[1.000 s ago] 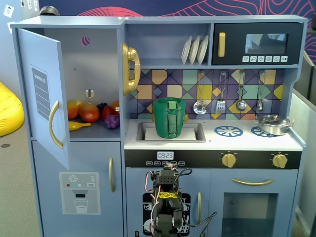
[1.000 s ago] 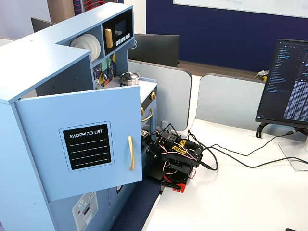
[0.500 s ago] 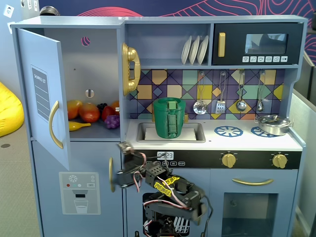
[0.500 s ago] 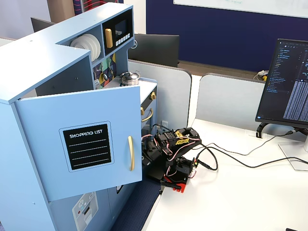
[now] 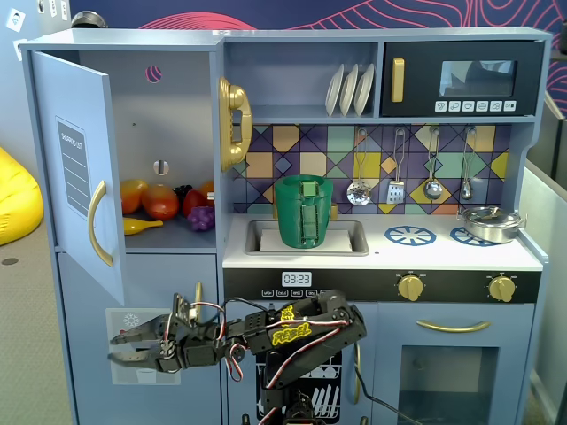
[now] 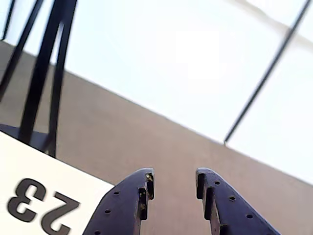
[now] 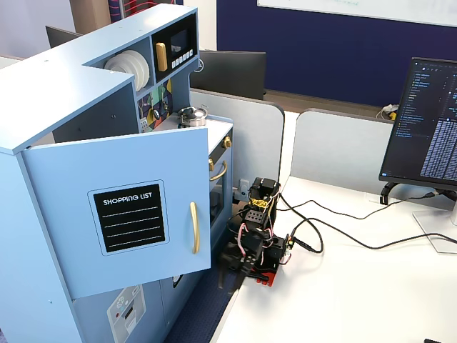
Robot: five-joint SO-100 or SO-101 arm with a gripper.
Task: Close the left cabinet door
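The left cabinet door point(image 5: 75, 159) stands wide open, swung out from the toy kitchen, with its gold handle point(image 5: 99, 223) near the free edge. In the other fixed view its black "SHOPPING LIST" panel point(image 7: 129, 217) and the handle point(image 7: 193, 227) face the camera. My gripper point(image 5: 124, 347) is open and empty. It is low, below the door's bottom edge and in front of the lower door with the dispenser graphic point(image 5: 133, 359). It touches nothing. In the wrist view the gripper point(image 6: 174, 178) points away from the door at the brownish floor.
Toy fruit point(image 5: 164, 205) lies on the shelf inside the open cabinet. A green basket point(image 5: 304, 211) sits in the sink and a pot point(image 5: 490, 223) on the stove. The arm's base point(image 7: 260, 250) stands on a white desk with cables point(image 7: 343, 229) and a monitor point(image 7: 425, 121).
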